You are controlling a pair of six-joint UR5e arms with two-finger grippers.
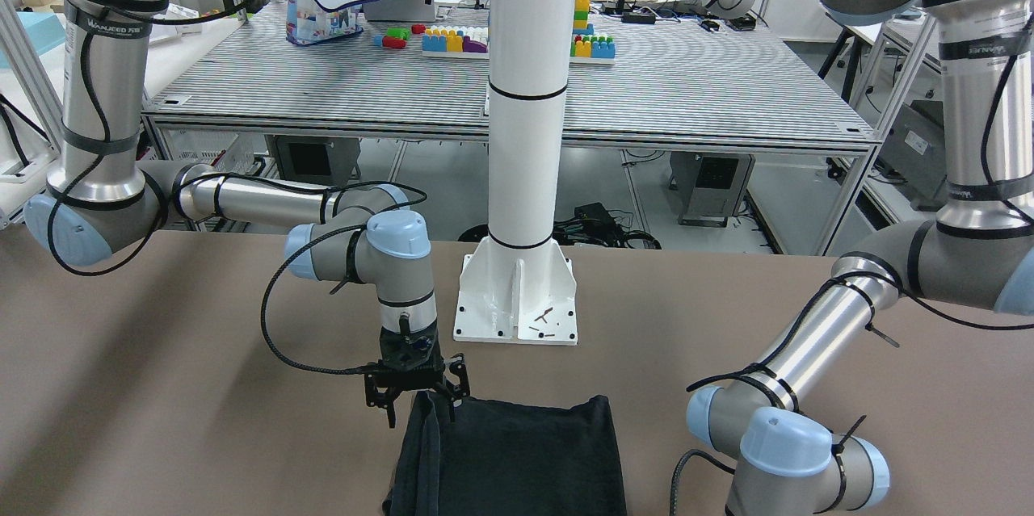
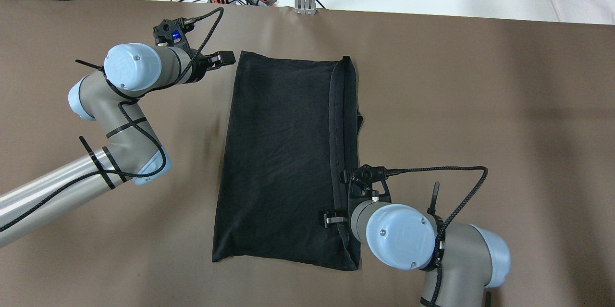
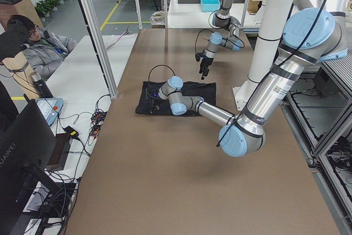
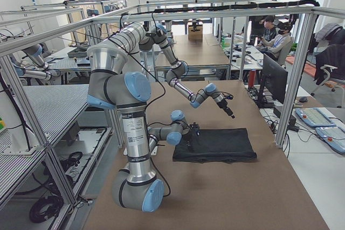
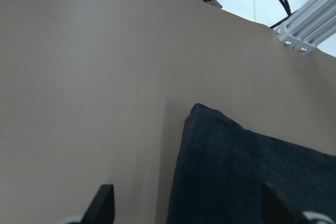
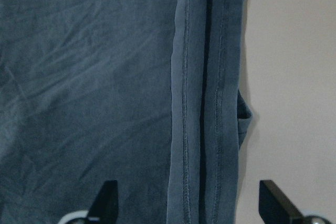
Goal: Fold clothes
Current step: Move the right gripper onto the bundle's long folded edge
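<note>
the black cloth (image 2: 283, 158) lies spread flat on the brown table (image 2: 480, 105), a long rectangle running away from the robot. a narrow strip along its right side is folded over on top, so a doubled hem shows there. in the front-facing view its near end lies a little way in front of the white pillar's base plate (image 1: 517, 302), not touching it.

the left gripper (image 5: 188, 190) hangs by the far left corner of the cloth, its two fingers (image 5: 105, 203) spread wide with nothing between them (the wrist camera shows the cloth's corner just ahead, partly bare table, partly fabric).

the right gripper (image 6: 188, 184) points down over the folded strip near the cloth's near right corner. its fingers (image 6: 275, 205) are also wide apart, one above the flat part of the cloth and one out past the edge above the table, with the doubled hem between them. whether the tips touch the fabric cannot be told.
</note>
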